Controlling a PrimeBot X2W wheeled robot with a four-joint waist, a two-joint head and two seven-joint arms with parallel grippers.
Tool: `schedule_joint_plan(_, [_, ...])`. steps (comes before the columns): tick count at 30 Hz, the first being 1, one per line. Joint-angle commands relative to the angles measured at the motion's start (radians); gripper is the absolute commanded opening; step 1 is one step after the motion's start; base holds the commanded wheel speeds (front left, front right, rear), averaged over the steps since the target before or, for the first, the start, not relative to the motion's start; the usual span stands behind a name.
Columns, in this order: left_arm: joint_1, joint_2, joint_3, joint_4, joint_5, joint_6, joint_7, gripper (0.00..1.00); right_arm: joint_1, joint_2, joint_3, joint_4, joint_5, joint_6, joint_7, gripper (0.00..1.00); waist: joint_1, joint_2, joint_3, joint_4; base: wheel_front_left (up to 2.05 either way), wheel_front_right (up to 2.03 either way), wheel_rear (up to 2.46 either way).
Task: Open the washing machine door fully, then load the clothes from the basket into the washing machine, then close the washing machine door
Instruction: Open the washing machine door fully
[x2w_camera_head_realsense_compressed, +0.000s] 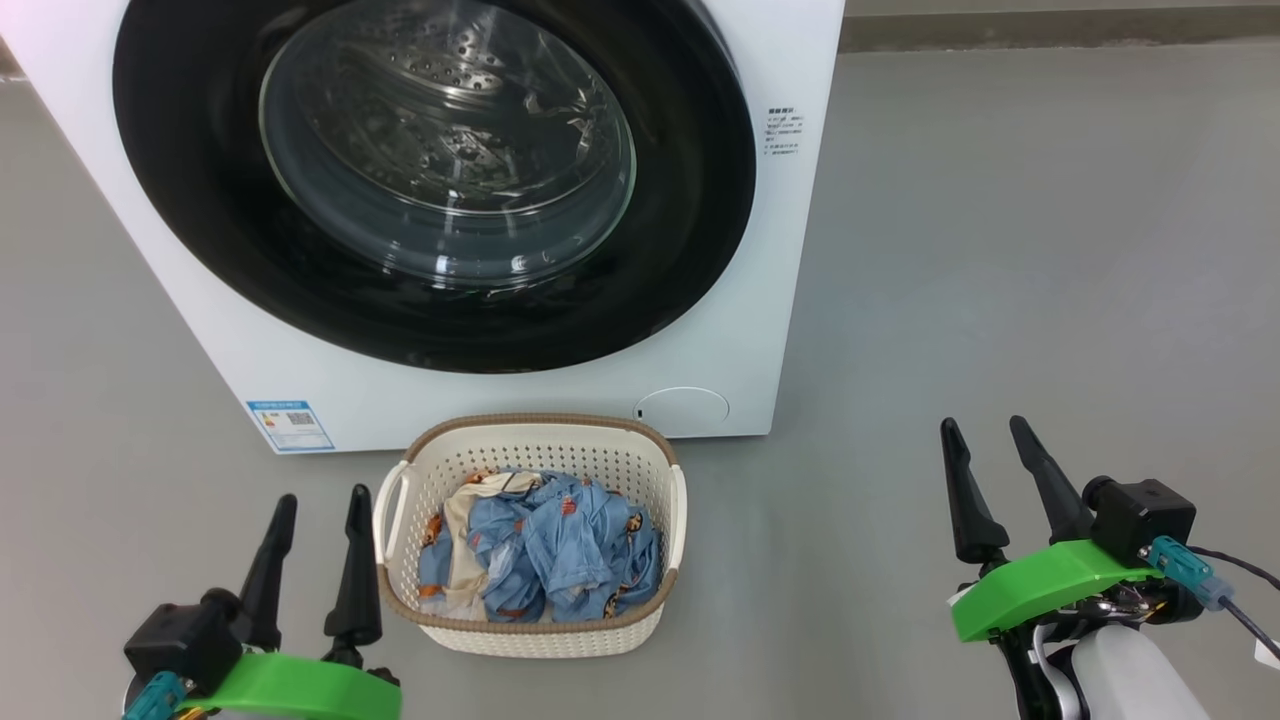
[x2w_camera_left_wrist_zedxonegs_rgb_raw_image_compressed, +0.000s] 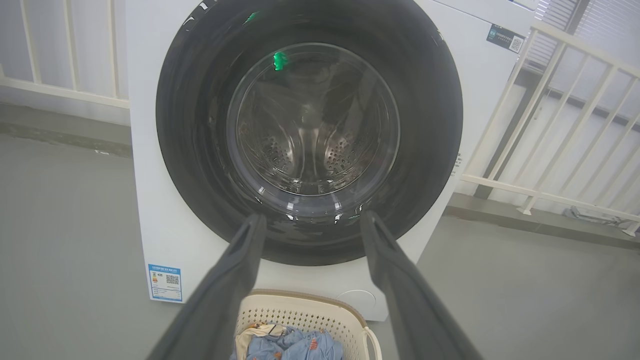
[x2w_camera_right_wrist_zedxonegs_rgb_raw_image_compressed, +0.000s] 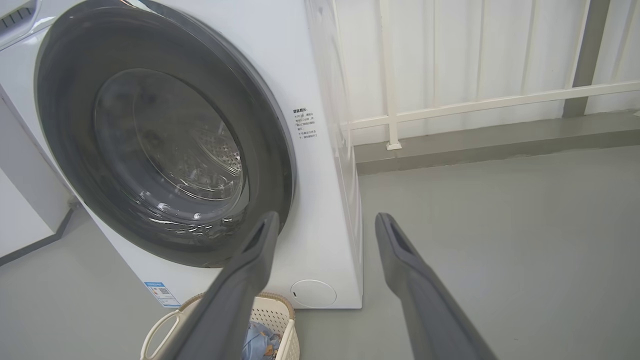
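Centrally, washing machine door (x2w_camera_head_realsense_compressed: 690, 200) shut against white washing machine (x2w_camera_head_realsense_compressed: 780, 300), upper left of head frame. Just before machine, lower centre: basket (x2w_camera_head_realsense_compressed: 540, 425) on grey floor (x2w_camera_head_realsense_compressed: 1000, 250), clothes (x2w_camera_head_realsense_compressed: 560, 550) bundled inside. Floor spreads wide right of machine; white railing (x2w_camera_right_wrist_zedxonegs_rgb_raw_image_compressed: 475, 102) behind, along wall. Lower left, left gripper (x2w_camera_head_realsense_compressed: 324, 497) just beside basket handle; lower right, right gripper (x2w_camera_head_realsense_compressed: 983, 424) well apart. Both spread wide, holding nothing.

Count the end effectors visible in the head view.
2. The left end effector sits lower left, beside the basket; the right end effector lower right, over the floor. Both open.
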Motion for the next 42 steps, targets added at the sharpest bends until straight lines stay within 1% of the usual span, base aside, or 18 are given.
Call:
schedule_joint_plan(1, [-0.033, 0.010, 0.036, -0.017, 0.006, -0.002, -0.011, 1.00, -0.045, -0.007, 0.015, -0.021, 0.005, 0.006, -0.012, 1.00, 0.0000, 0.0000, 0.005, 0.001, 0.00, 0.00, 0.00])
schedule_joint_plan(16, [-0.056, 0.011, 0.037, -0.012, 0.004, -0.002, -0.011, 1.00, -0.104, -0.011, -0.028, 0.002, 0.017, 0.006, -0.012, 1.00, 0.0000, 0.0000, 0.052, 0.021, 0.00, 0.00, 0.00])
schedule_joint_plan(17, [-0.058, 0.012, 0.036, -0.013, 0.003, -0.002, -0.011, 1.00, -0.111, -0.012, -0.031, 0.003, 0.019, 0.006, -0.012, 0.93, 0.0000, 0.0000, 0.057, 0.023, 0.00, 0.00, 0.00])
schedule_joint_plan(18, [-0.060, 0.013, 0.036, -0.014, 0.002, -0.002, -0.011, 1.00, -0.117, -0.014, -0.034, 0.005, 0.021, 0.006, -0.012, 0.83, 0.0000, 0.0000, 0.061, 0.026, 0.00, 0.00, 0.00])
schedule_joint_plan(19, [-0.062, 0.014, 0.034, -0.015, 0.002, -0.002, -0.011, 1.00, -0.124, -0.015, -0.036, 0.006, 0.024, 0.006, -0.012, 0.65, 0.0000, 0.0000, 0.067, 0.029, 0.00, 0.00, 0.00])
schedule_joint_plan(20, [-0.064, 0.015, 0.034, -0.016, 0.001, -0.002, -0.011, 1.00, -0.132, -0.016, -0.039, 0.006, 0.030, 0.006, -0.012, 0.44, 0.0000, 0.0000, 0.072, 0.032, 0.00, 0.00, 0.00])
schedule_joint_plan(21, [-0.066, 0.017, 0.033, -0.017, 0.000, -0.002, -0.011, 1.00, -0.140, -0.016, -0.042, 0.006, 0.039, 0.006, -0.012, 0.29, 0.0000, 0.0000, 0.078, 0.035, 0.00, 0.00, 0.00])
schedule_joint_plan(22, [-0.068, 0.018, 0.034, -0.018, -0.001, -0.002, -0.011, 1.00, -0.147, -0.018, -0.044, 0.006, 0.048, 0.006, -0.012, 0.00, 0.0000, 0.0000, 0.083, 0.037, 0.00, 0.00, 0.00])
schedule_joint_plan(28, [-0.080, 0.022, 0.029, -0.030, -0.008, -0.002, -0.011, 1.00, -0.190, -0.042, -0.052, 0.011, 0.090, 0.006, -0.012, 0.00, 0.0000, 0.0000, 0.118, 0.057, 0.00, 0.00, 0.00])
schedule_joint_plan(31, [-0.085, 0.022, 0.030, -0.037, -0.008, -0.002, -0.011, 1.00, -0.217, -0.050, -0.060, 0.015, 0.142, 0.006, -0.012, 0.00, 0.0000, 0.0000, 0.134, 0.070, 0.00, 0.00, 0.00])
schedule_joint_plan(36, [-0.091, 0.026, 0.028, -0.045, -0.014, -0.002, -0.011, 1.00, -0.268, -0.086, -0.053, 0.024, 0.221, 0.006, -0.012, 0.00, 0.0000, 0.0000, 0.159, 0.091, 0.00, 0.00, 0.00])
schedule_joint_plan(39, [-0.097, 0.030, 0.024, -0.051, -0.019, -0.002, -0.011, 1.00, -0.304, -0.117, -0.025, 0.035, 0.258, 0.006, -0.005, 0.00, 0.0000, 0.0000, 0.174, 0.104, 0.00, 0.00, 0.00])
schedule_joint_plan(42, [-0.111, 0.037, 0.019, -0.066, -0.024, -0.002, -0.011, 1.00, -0.363, -0.145, -0.005, 0.038, 0.358, 0.006, 0.025, 0.00, 0.0000, 0.0000, 0.199, 0.119, 0.00, 0.00, 0.00])
